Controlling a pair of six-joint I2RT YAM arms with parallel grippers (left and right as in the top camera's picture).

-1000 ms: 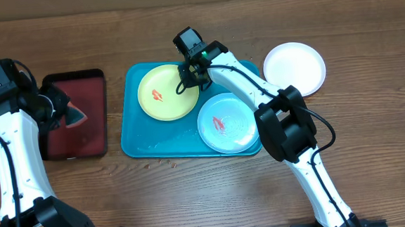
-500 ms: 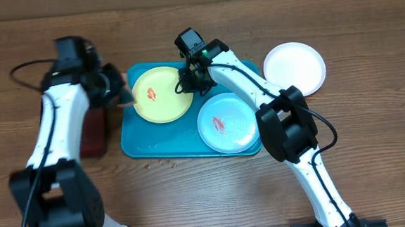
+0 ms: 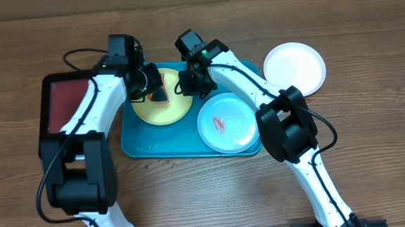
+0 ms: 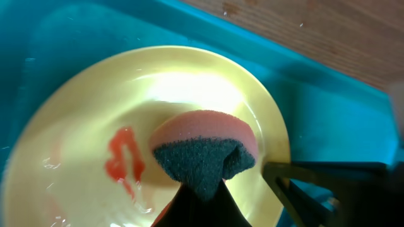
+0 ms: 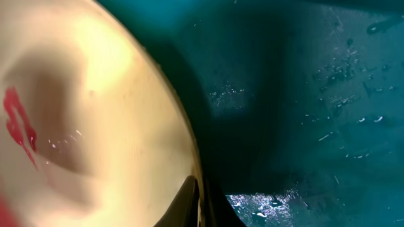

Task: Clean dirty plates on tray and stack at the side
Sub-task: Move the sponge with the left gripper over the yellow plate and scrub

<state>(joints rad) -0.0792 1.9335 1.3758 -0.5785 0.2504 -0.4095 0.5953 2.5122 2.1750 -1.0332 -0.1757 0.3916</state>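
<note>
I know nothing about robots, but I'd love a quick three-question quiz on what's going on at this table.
1. What does the left gripper hold? A) a sponge B) a fork C) a cup
2. True or false: the white plate lies on the turquoise tray.
3. Which plate's rim does the right gripper pinch?

Key:
1. A.
2. False. The white plate lies off the tray, to one side.
3. The yellow plate, which has a red smear on it.
</note>
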